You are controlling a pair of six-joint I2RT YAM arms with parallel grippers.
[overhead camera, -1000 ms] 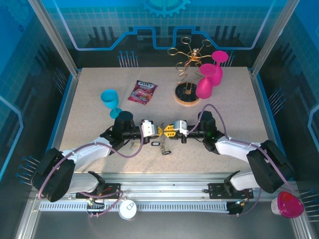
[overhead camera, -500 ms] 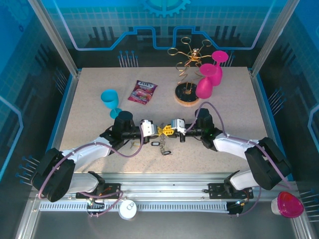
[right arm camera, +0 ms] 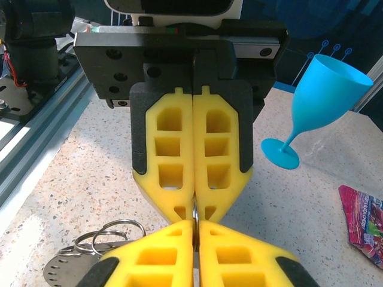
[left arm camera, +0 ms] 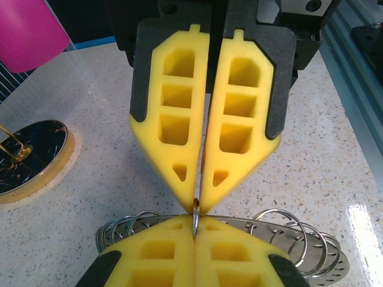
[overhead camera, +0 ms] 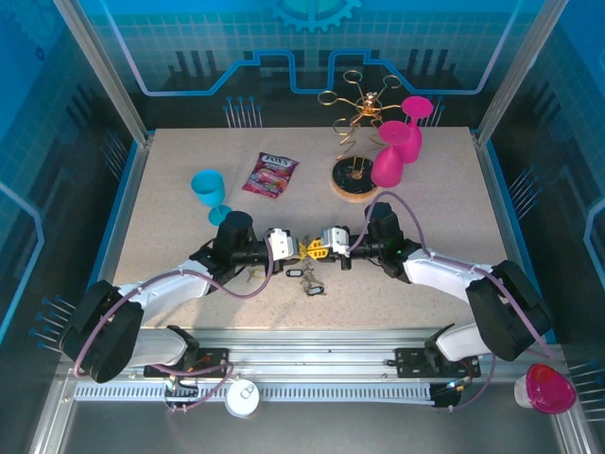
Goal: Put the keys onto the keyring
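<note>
My left gripper [left arm camera: 194,222] and right gripper [right arm camera: 195,226] meet tip to tip above the table, both shut on one small metal ring [left arm camera: 195,215] held edge-on between the yellow pads. In the top view the left gripper [overhead camera: 297,249] and right gripper [overhead camera: 317,249] touch at the table's middle front. Under them lies the keyring [left arm camera: 311,254], a flat grey perforated plate with several wire loops through its rim; its left end is the keyring [right arm camera: 72,266]. Small dark keys [overhead camera: 314,287] lie just in front of the grippers, too small to tell apart.
A blue goblet [right arm camera: 311,104] stands left of the grippers, with a candy packet [overhead camera: 270,174] behind it. The gold wire rack on its round wooden base [overhead camera: 354,180] stands beside pink goblets [overhead camera: 397,142] at the back right. Another pink cup [overhead camera: 548,388] sits off the table, front right.
The right arm has barely moved, its gripper still up against the left gripper's tips. The left arm has stayed where it was.
</note>
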